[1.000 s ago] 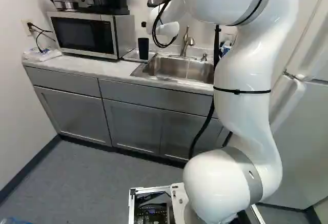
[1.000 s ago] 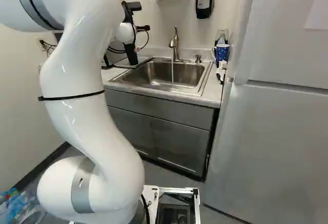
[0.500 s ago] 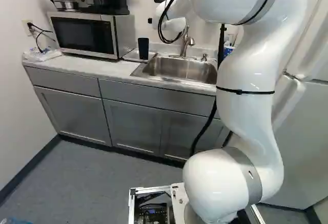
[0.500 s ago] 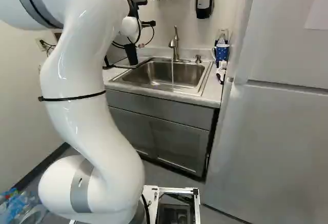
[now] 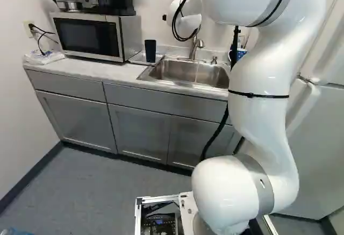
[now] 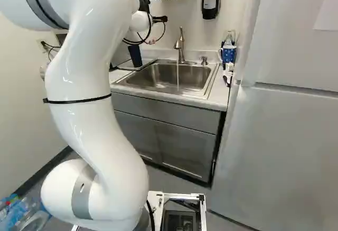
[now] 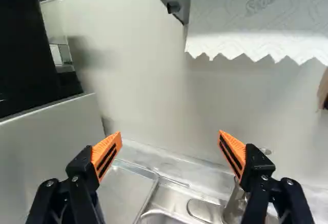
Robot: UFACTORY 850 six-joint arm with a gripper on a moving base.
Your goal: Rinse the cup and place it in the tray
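A: Entry one, step in hand: placing, apparently done; dark cup, one, upright at the tray, between microwave and sink; rinsing presumably complete, though nothing proves it.

B: Entry two, the pincer?

A: One, black, orange pads; fingers wide apart, nothing between them; raised over the back of the table, near the tap.

B: Next move?

A: By my judgement, an empty retreat, clear of tap and cup; water runs into the sink; closing the tap would be sensible, though the task omits it.

B: Hidden or doubtful?

A: Pincer fingers, not to be made out in either base view; cup, absent from the wrist view; cup's inside and any wetness, unreadable; exact seating on the tray, too small to tell; paper towel, cut off.
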